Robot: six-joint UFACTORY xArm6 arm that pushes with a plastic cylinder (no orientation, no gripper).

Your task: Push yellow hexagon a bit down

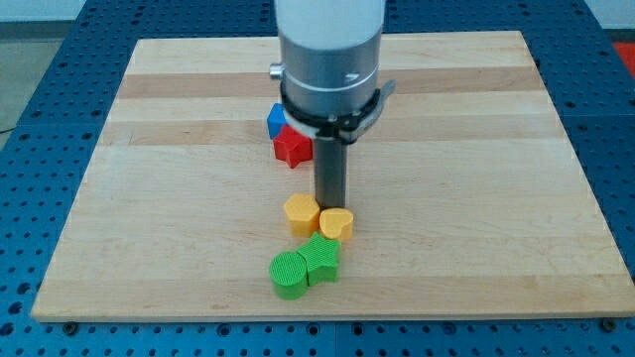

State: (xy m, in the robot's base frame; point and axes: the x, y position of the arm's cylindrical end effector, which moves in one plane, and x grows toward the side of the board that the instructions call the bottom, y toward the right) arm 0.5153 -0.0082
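— Just above the yellow pair, near the board's middle: is that where the rod ends?

— Yes. My tip (329, 205) sits at the upper edge of the two yellow blocks, about over the seam between them. It is a bare rod, so it has nothing to open or close and holds nothing.

— Which way does the yellow hexagon (302, 213) lie from it?

— Toward the view's lower left, close by; I can't tell whether they touch. The yellow heart (336, 224) lies to the tip's lower right, beside the hexagon.

— And farther out?

— Below the pair sit a green round block (291, 274) and a green star-like block (321, 259). Above, beside the rod, are a red star (292, 147) and a blue block (276, 121).

— So the push?

— I judge the tip should shift left first, squarely above the hexagon; otherwise a downward stroke may catch the heart.
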